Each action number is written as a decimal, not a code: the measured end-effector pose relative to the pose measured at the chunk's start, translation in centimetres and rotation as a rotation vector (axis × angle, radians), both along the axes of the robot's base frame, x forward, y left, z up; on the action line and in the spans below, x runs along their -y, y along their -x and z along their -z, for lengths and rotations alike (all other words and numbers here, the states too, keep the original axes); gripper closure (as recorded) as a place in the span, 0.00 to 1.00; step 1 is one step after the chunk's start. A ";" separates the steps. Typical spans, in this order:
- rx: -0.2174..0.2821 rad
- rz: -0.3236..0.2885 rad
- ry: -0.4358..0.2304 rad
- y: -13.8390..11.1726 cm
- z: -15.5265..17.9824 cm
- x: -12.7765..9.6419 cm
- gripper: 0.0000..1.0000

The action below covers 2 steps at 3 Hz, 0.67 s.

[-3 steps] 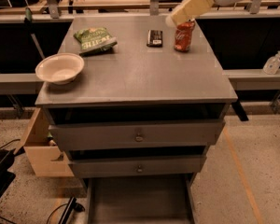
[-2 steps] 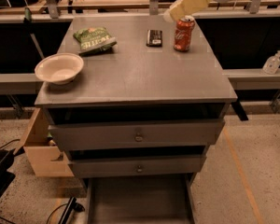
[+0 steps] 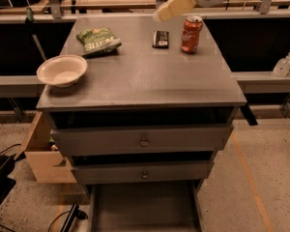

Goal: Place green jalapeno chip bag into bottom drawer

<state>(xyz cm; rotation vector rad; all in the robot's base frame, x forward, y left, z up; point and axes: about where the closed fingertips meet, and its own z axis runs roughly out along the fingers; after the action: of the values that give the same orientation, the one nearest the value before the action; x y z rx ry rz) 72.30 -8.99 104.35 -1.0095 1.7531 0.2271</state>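
Observation:
The green jalapeno chip bag [image 3: 97, 40] lies flat at the back left of the grey cabinet top [image 3: 140, 81], behind the white bowl. The bottom drawer [image 3: 144, 207] is pulled out at the foot of the cabinet, a shallow grey tray with nothing visible in it. My gripper [image 3: 174, 6], pale yellow, hangs above the back edge of the top, coming in from the upper right. It is to the right of the bag, apart from it, and above the small dark object and the can.
A white bowl [image 3: 62, 70] sits at the left edge of the top. A small dark flat object [image 3: 160, 38] and a red soda can [image 3: 191, 34] stand at the back right. Two knobbed drawers [image 3: 143, 139] are above the bottom one. A wooden box [image 3: 43, 153] stands left of the cabinet.
My gripper has moved left along the back of the cabinet top, from over the red can towards the middle. The bag, bowl and can have not moved.

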 end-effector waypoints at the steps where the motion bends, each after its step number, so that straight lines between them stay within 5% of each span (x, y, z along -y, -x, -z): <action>1: -0.004 0.001 -0.039 -4.8 1.9 -4.1 0.00; 2: -0.013 0.006 -0.064 -8.0 3.5 -6.9 0.00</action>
<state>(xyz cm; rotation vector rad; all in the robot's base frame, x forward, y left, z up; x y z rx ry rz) 80.31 -2.08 100.84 -0.9586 1.7497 0.2848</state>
